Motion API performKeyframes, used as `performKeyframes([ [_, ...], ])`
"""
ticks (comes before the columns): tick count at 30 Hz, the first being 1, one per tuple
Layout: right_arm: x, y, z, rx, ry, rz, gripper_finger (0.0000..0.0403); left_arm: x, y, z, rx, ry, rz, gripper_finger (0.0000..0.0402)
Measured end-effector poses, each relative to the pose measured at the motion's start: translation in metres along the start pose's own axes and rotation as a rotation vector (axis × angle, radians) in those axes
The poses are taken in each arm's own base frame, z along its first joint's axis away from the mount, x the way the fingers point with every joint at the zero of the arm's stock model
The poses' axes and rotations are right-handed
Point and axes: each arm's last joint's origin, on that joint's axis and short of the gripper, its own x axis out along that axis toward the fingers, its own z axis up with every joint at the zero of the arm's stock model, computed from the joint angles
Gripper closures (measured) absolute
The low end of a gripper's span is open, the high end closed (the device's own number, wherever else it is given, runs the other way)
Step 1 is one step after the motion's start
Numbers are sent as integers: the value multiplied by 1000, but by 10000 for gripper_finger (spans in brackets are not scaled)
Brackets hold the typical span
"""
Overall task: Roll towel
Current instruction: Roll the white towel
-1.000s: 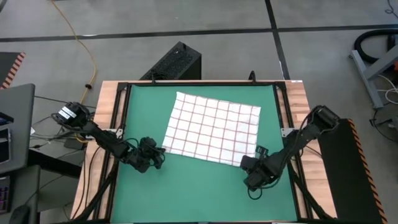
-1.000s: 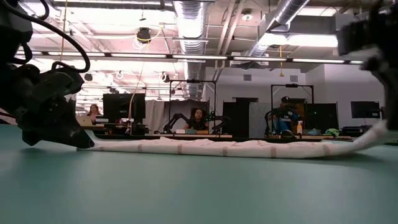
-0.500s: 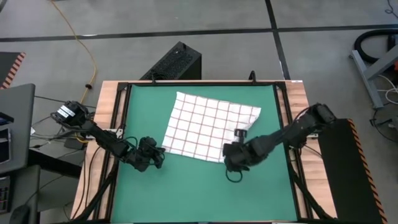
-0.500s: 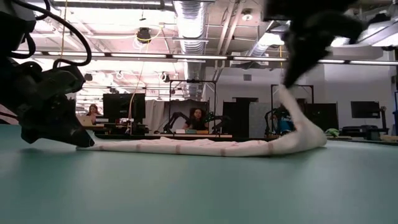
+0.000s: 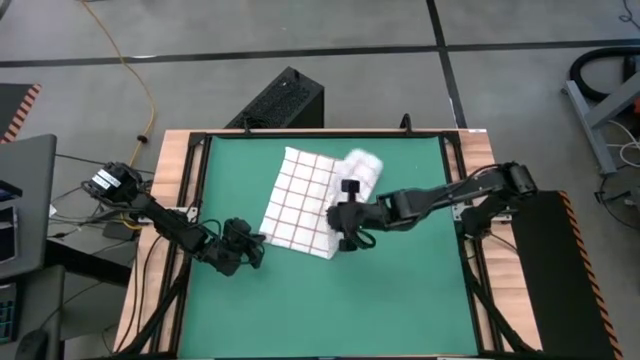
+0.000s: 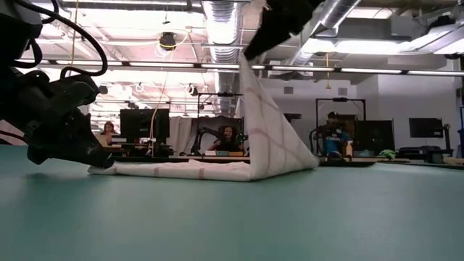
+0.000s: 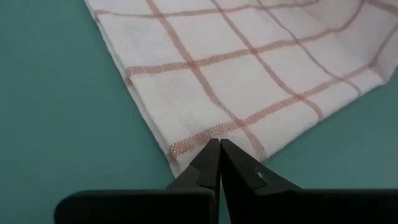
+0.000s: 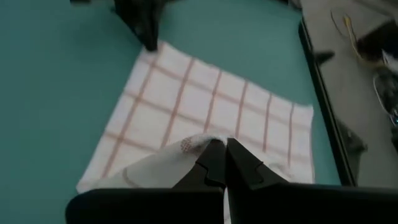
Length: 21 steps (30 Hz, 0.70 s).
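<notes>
Right gripper (image 5: 347,238) has swung across, fingers pinching the soft white red-checked towel (image 5: 298,205) edge, lifted | left gripper (image 5: 256,247) fingers pinched on near corner | rolling barely begun

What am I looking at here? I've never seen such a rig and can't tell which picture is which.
Two dark robot arms work at a table with a green mat. One picture looks straight down, one looks level across the mat, and two come from cameras on the arms' wrists. A checked towel lies on the mat. The left hand is shut on the towel's near corner, pinning it to the mat. The right hand is shut on the opposite side and holds it lifted, folded over the flat part.
</notes>
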Motion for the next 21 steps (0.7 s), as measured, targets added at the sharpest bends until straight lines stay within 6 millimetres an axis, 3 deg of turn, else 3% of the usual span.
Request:
performKeyframes([
  [9, 28, -7, 17, -25, -158, 29, 391, 0, 0, 1, -3, -17, 6, 401],
  [21, 98, 7, 64, -197, -172, 74, 391, 1, -1, 2, -8, -30, -1, 402],
])
